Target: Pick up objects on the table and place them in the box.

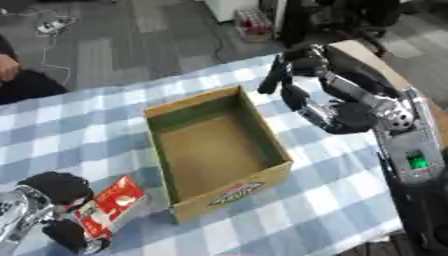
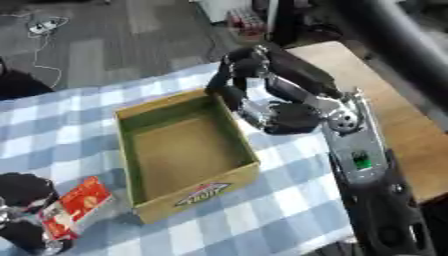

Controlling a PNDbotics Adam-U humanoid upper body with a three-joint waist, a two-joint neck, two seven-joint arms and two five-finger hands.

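Cardboard box (image 1: 262, 172) open-topped and seemingly empty at mid-table, on blue-and-white checked cloth (image 1: 332, 200); printed logo on its near wall; long axis running from near edge to far edge, slightly askew.

Red packet (image 1: 114, 202) flat on the cloth at lower left, just beside the box's near-left corner, apparently clear of its wall; long axis slanting from lower left up toward the box; white patch at its near end, print too small to read.

Left hand (image 1: 52, 192) right on that packet, dark fingers (image 1: 70, 235) curled over its near end; looks clamped on the packet, though contact under the fingers hidden.

Right hand (image 2: 280, 117) raised beyond the box's right wall, fingers curled inward, nothing visible inside them; well apart from the packet, with the whole box between.

Judged from this: left hand by far the nearer, already at the packet; box opening lying up and to the right of it, so the coming move probably a lift clear of the cloth, then a short carry over the near-left rim; risk of catching the packet's far end on that rim if lifted too low.
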